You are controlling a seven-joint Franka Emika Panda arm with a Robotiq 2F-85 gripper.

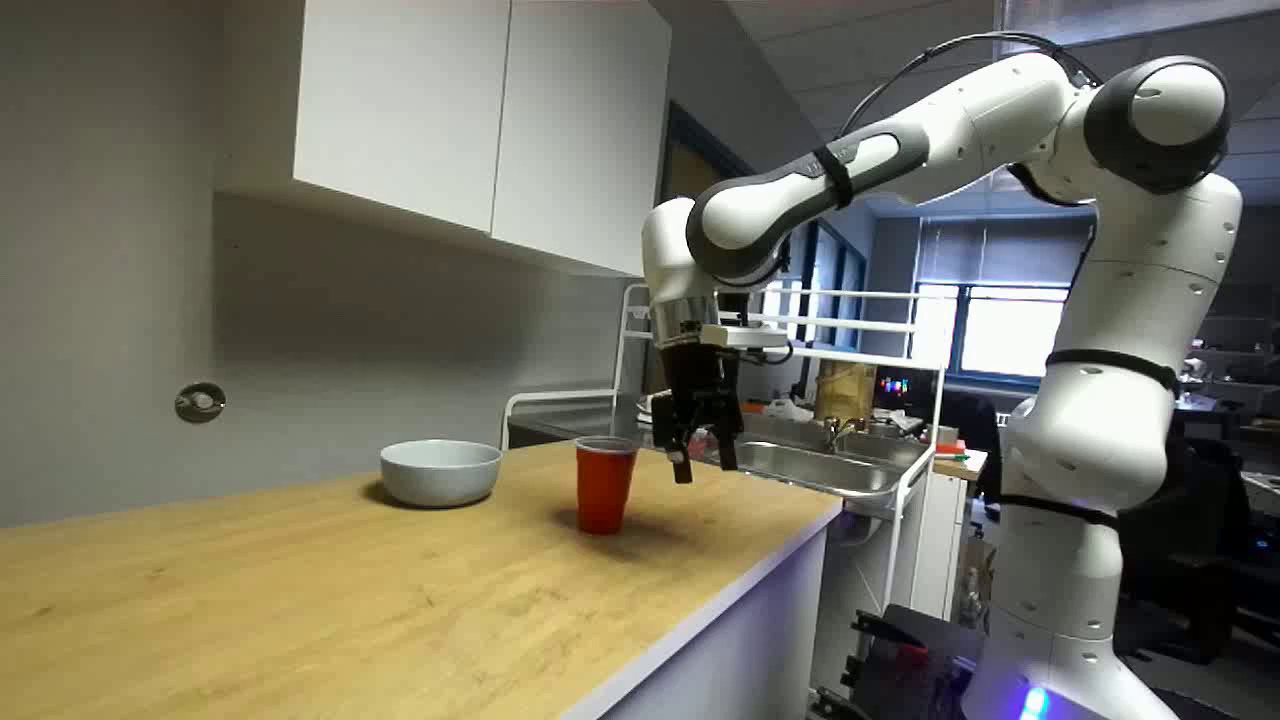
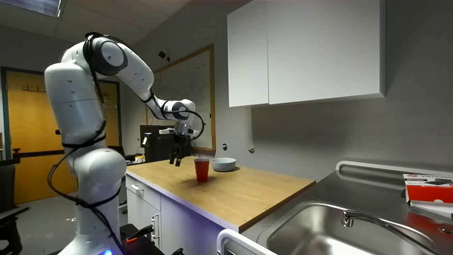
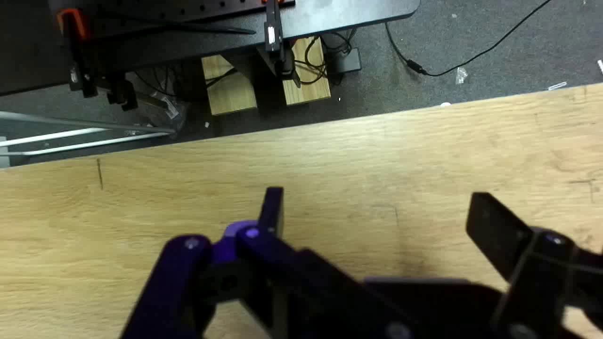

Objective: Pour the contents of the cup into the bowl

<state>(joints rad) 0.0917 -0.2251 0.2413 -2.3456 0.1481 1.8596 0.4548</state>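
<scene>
You're in what looks like a lab or office room with a kitchen corner. The sink (image 2: 311, 230), tap (image 2: 373, 220), wooden counter (image 2: 247, 191) and wall cupboards (image 2: 308, 53) show you the kitchen; the whiteboard (image 2: 189, 85), tiled ceiling (image 1: 830, 60), and your robot arm (image 1: 1100, 420) suggest the lab.

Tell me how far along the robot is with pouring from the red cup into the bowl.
Done: no step of the pour looks done; the cup stands upright on the counter, apart from the bowl.
In hand: nothing; the claw hangs open near the cup without touching it.
Left: probably grip, lift and tip the cup over the bowl. What the cup holds can't be seen.
</scene>
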